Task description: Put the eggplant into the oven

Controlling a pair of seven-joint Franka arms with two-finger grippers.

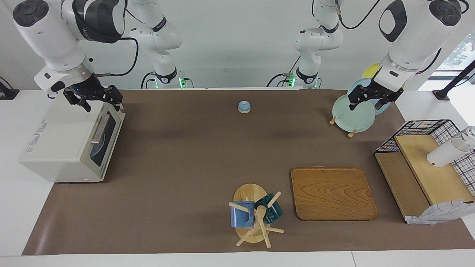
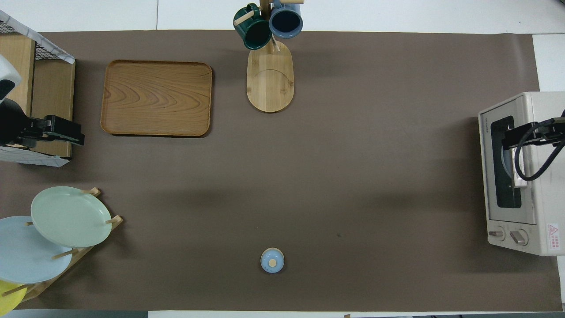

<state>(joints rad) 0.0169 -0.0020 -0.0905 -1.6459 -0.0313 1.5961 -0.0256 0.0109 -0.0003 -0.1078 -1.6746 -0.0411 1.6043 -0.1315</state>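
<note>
Fingers of both arms stand apart, empty; both views show the right fingers above the closed oven.

A robotics lab staged as a kitchen: white robot arms with trailing cables stand along a bare white wall, at a white table covered by a brown mat. On the mat sit a toaster oven, a plate rack and a mug tree.
</note>
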